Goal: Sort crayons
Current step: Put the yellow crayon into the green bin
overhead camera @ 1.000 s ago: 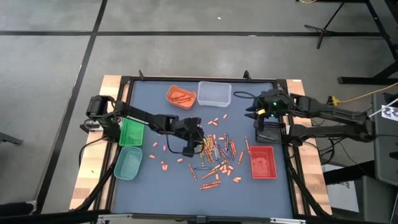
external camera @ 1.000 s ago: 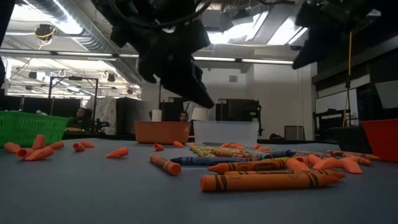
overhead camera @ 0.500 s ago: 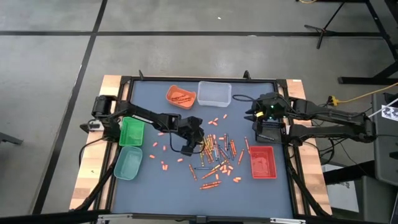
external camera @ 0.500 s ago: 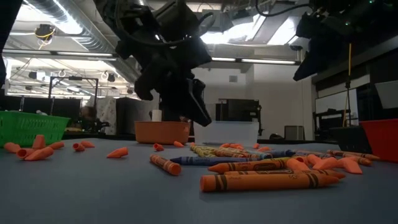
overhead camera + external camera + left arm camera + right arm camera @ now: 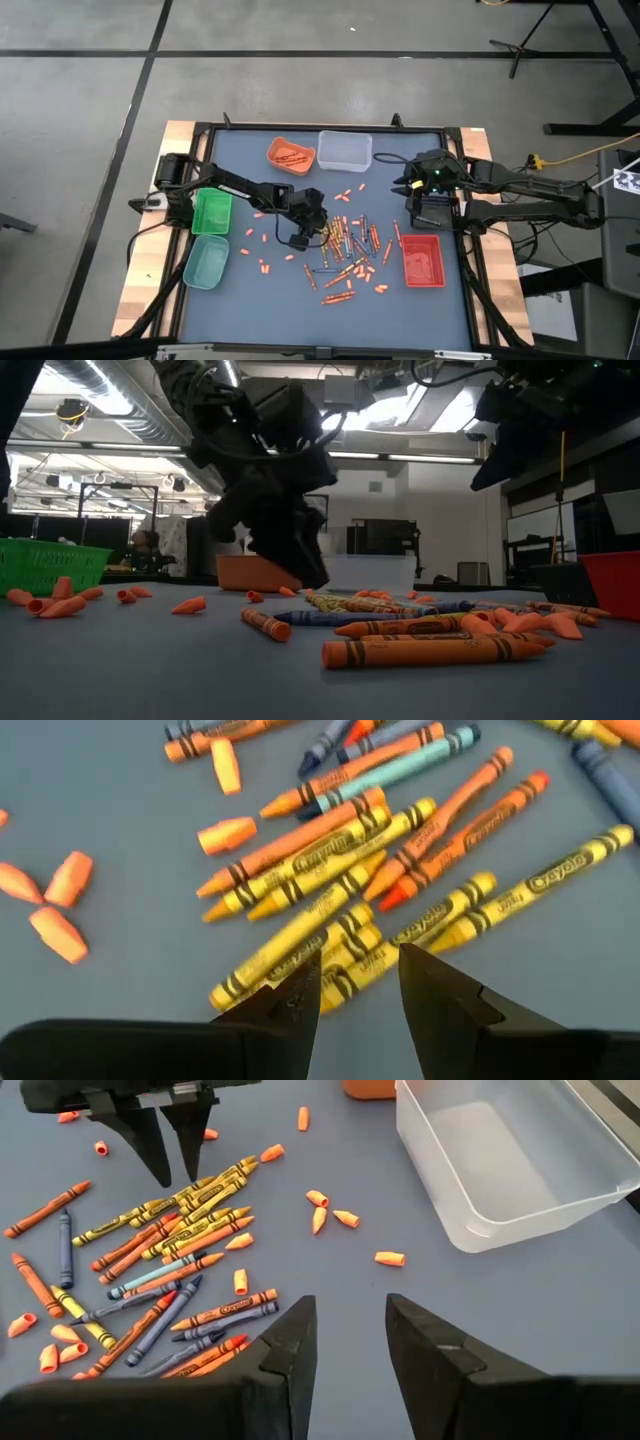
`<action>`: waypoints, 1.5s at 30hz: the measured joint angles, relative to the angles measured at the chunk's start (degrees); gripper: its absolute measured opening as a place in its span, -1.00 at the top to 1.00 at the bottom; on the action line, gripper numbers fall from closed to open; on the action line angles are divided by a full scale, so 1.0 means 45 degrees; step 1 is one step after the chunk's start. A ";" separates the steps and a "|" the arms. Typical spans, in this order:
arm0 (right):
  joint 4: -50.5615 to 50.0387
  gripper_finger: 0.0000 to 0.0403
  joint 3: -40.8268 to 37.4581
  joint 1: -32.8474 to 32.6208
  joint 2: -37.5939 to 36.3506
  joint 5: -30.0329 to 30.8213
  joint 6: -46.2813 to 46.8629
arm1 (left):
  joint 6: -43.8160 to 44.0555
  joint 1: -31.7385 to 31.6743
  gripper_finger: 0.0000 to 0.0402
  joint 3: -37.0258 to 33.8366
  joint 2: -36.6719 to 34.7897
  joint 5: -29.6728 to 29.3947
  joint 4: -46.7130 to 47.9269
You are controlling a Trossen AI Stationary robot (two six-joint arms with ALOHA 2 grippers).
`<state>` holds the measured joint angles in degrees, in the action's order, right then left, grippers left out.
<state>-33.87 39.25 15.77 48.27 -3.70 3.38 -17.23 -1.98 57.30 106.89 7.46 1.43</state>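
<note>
Floor (image 5: 80,120): grey concrete, marked with dark lines. Table (image 5: 230,300): dark grey top, black frame, light wood edges. Ceiling (image 5: 90,400): exposed ducts and long strip lights (image 5: 400,457). Back wall (image 5: 440,510): white. Person (image 5: 145,545) seated far behind the table. Stand legs (image 5: 530,45) on the floor beyond it.

Surface (image 5: 240,300): matt blue-grey sheet, smooth; bare wood planks at edges (image 5: 140,290). Crayons (image 5: 330,900): waxy sticks in printed paper wrappers, slight sheen. Clear tray (image 5: 500,1160): translucent smooth plastic. Green basket (image 5: 45,565): perforated plastic. Left claw (image 5: 355,995): matt black plastic fingers.
</note>
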 joint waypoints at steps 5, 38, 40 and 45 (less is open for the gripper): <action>-0.0014 0.41 0.0002 0.0000 0.0005 0.0000 -0.0005 | 0.0006 0.0000 0.40 0.0008 0.0163 -0.0007 0.0084; -0.0109 0.41 0.0002 -0.0010 0.0006 0.0000 -0.0005 | 0.0140 0.0000 0.40 0.0012 0.0476 -0.0418 0.0544; -0.0112 0.41 0.0002 -0.0010 0.0005 0.0000 -0.0009 | 0.0174 0.0017 0.40 0.0023 0.0466 -0.0442 0.0823; -0.0113 0.41 0.0002 -0.0010 0.0005 0.0000 -0.0010 | 0.0338 0.0171 0.42 0.0053 0.0457 -0.0526 0.1244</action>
<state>-34.38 39.27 15.73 48.29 -3.70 3.33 -15.71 -1.21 57.54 108.95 5.10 7.03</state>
